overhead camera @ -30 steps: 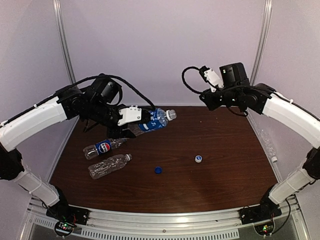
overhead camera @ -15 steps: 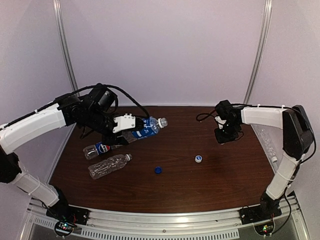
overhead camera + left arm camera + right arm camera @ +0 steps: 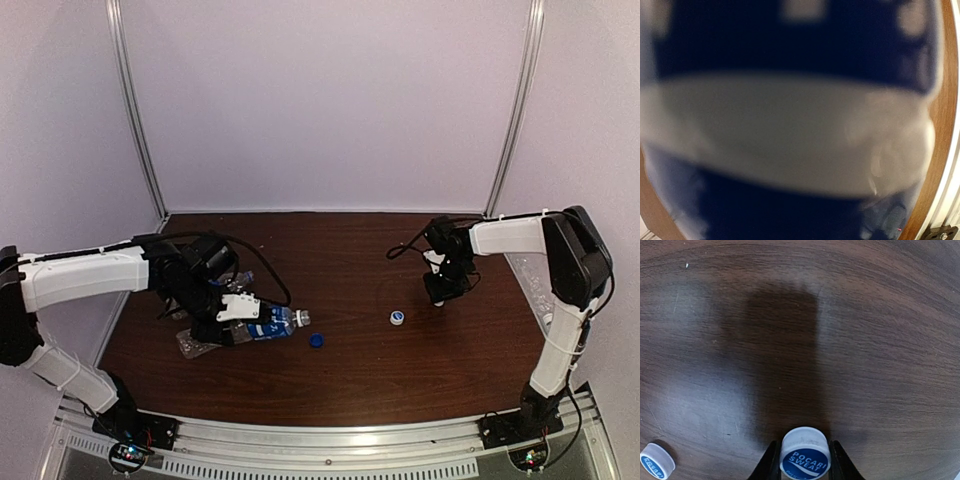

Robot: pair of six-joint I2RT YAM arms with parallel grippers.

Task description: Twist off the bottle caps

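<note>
Moved: my left gripper (image 3: 243,318) has dropped tableward with the blue-labelled bottle (image 3: 270,324).
Room: dark wood table (image 3: 400,380), pale walls (image 3: 330,100).
Left arm: stretched low, clamped on that bottle.
Right gripper (image 3: 805,466): low, pinching the Pocari Sweat cap (image 3: 805,452); white cap (image 3: 655,461) left of it.

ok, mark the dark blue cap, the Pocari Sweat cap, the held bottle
dark blue cap (image 3: 317,340), top external, top face.
Pocari Sweat cap (image 3: 805,460), right wrist, printed top.
held bottle (image 3: 269,326), top external, blue label.

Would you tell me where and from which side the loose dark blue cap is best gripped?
Pinch the dark blue cap across its round side wall, coming down from above: it lies flat and low on the table, probably leaving only its rim as opposing faces.
</note>
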